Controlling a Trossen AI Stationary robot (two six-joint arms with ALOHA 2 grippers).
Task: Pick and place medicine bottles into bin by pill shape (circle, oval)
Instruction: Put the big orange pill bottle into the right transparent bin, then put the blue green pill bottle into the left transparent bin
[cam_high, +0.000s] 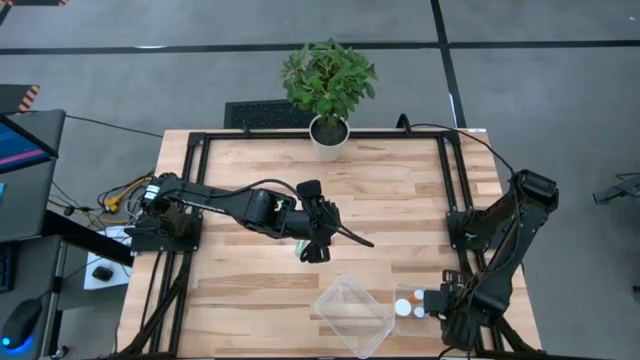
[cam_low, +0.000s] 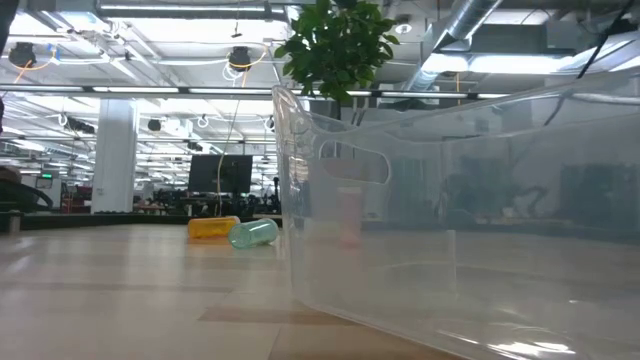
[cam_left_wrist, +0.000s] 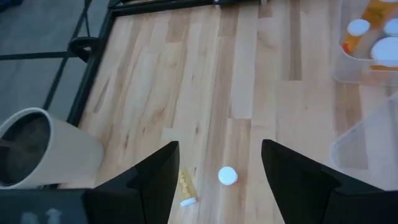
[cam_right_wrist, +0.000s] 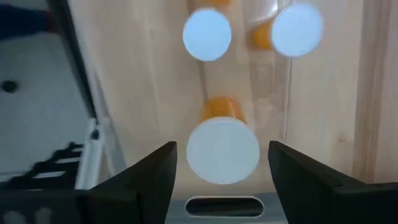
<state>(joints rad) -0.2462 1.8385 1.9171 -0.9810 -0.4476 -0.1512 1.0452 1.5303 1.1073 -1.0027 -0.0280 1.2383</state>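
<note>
Planks of pale wood make up the tabletop (cam_high: 400, 190), ringed by a black metal frame (cam_high: 190, 150), with grey floor around it. A leafy green plant in a white pot (cam_high: 328, 135) stands at the far edge. The left gripper (cam_high: 318, 240) hangs over the middle of the tabletop, fingers spread and empty, above a yellowish medicine bottle (cam_left_wrist: 185, 185) lying on its side and a greenish medicine bottle (cam_low: 253, 233) just beside it. A clear plastic bin (cam_high: 353, 315) sits at the near edge. The right gripper (cam_right_wrist: 222, 163), also spread and empty, hovers above amber-orange medicine bottles with white caps (cam_right_wrist: 222, 146) by the bin's right. Beyond, the low view shows an open hall with ceiling lights and a dark monitor (cam_low: 221, 172).
</note>
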